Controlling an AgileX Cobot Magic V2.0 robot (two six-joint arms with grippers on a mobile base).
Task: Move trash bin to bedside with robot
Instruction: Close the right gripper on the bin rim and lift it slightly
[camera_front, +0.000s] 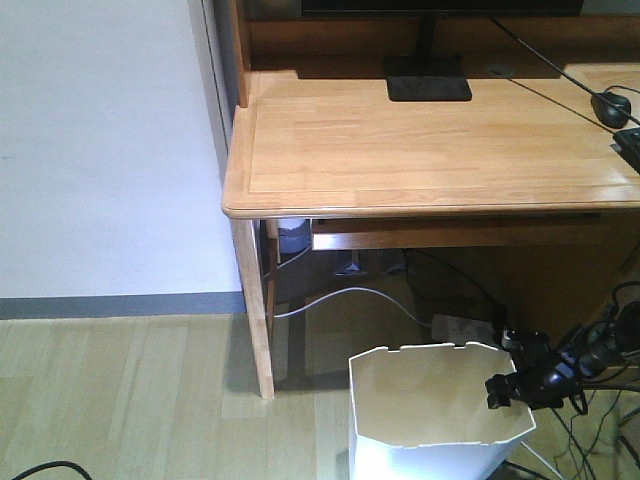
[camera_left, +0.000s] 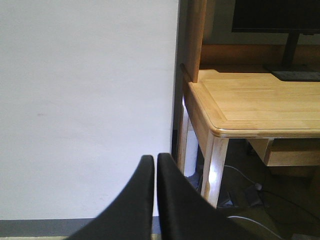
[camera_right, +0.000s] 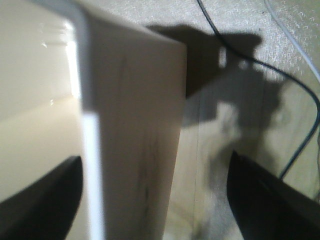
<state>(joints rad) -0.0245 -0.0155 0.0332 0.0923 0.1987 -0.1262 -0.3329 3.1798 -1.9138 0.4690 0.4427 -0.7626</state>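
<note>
The white trash bin (camera_front: 430, 420) stands on the wood floor in front of the desk, at the bottom right of the front view, its notched rim open upward. My right gripper (camera_front: 510, 388) hovers at the bin's right rim. In the right wrist view the right gripper (camera_right: 155, 200) is open, one finger (camera_right: 45, 200) over the bin's inside and the other (camera_right: 270, 200) outside, with the bin wall (camera_right: 135, 130) between them. My left gripper (camera_left: 152, 165) is shut and empty, facing the white wall. The bed is out of view.
A wooden desk (camera_front: 430, 140) with a monitor base (camera_front: 428, 88) and a mouse (camera_front: 610, 105) stands behind the bin. Its leg (camera_front: 255, 310) is left of the bin. A power strip (camera_front: 465, 325) and several cables (camera_front: 600, 420) lie under and right of the desk.
</note>
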